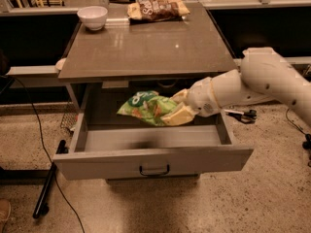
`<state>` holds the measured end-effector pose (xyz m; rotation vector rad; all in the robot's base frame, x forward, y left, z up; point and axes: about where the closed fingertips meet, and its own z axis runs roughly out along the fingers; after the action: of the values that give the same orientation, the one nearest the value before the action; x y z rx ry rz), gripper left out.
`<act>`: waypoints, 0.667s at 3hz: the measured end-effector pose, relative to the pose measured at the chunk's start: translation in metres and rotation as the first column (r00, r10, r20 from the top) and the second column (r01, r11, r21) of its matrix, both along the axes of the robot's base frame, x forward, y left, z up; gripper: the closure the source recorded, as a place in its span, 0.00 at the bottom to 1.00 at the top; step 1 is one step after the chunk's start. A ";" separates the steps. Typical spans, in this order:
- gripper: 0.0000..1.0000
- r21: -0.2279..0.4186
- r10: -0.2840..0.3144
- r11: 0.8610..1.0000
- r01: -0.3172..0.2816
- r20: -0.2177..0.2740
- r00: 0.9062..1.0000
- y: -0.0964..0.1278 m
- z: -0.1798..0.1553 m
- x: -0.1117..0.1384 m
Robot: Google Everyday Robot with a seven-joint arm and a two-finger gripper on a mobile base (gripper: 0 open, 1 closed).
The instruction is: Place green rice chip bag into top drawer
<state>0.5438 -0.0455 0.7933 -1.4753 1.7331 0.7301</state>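
The green rice chip bag (146, 108) is bright green and crinkled, held in the air above the inside of the open top drawer (153, 159). The drawer is grey, pulled out from under the table, with a small dark handle at the middle of its front panel. My gripper (177, 109) reaches in from the right on a white arm and is shut on the right end of the bag. The bag hangs just below the tabletop's front edge, above the drawer floor and apart from it.
A brown tabletop (146, 47) carries a white bowl (93, 17) at its back left and a brown and tan snack bag (156, 8) at the back. A black cable (43, 144) and a dark stand leg lie on the floor at left. Small objects lie on the floor at right.
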 end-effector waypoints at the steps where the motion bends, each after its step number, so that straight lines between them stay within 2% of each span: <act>1: 1.00 -0.042 0.007 0.999 -0.010 -0.083 0.996 0.012 -0.054 0.018; 2: 1.00 -0.055 0.006 0.998 -0.013 -0.126 0.992 0.023 -0.095 0.043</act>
<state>0.5868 -0.0222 0.6982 -1.5044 1.8553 0.8012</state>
